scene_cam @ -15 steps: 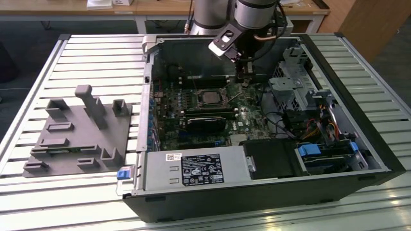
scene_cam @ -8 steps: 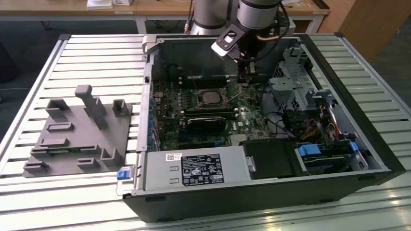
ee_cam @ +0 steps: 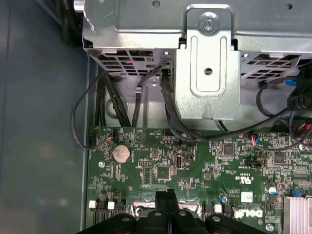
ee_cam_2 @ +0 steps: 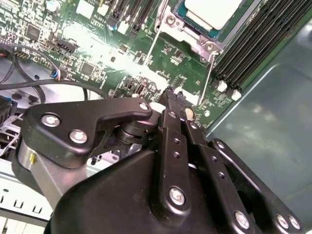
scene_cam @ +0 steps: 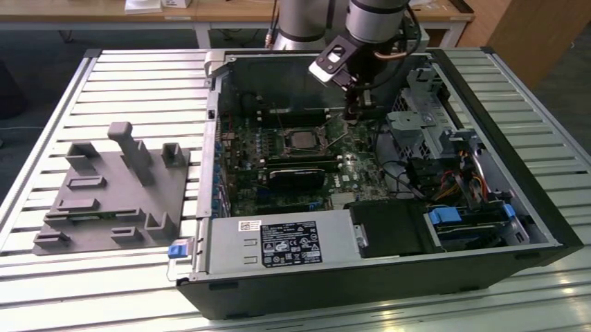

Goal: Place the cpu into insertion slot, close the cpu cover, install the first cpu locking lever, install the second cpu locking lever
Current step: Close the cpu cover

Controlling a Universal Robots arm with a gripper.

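Note:
The cpu (ee_cam_2: 214, 9) lies silvery and flat in the insertion slot (scene_cam: 286, 143) on the green motherboard, inside the open computer case. The cpu cover (ee_cam_2: 195, 41) lies as a metal frame around the chip. Two thin wire levers (ee_cam_2: 155, 43) (ee_cam_2: 210, 68) run away from the socket's corner. My gripper (scene_cam: 356, 116) points down just to the exterior view's right of the socket. Its black fingers (ee_cam: 166, 201) are pressed together with nothing between them. The tip (ee_cam_2: 171, 95) hovers close over the board, beside the end of the nearer lever.
A silver drive cage (ee_cam: 208, 73) with black cables rises just past the gripper. Memory sticks (scene_cam: 300, 166) lie in front of the socket, and the power supply (scene_cam: 277, 242) fills the case's near side. A grey fixture block (scene_cam: 111, 187) stands on the slatted table at the exterior view's left.

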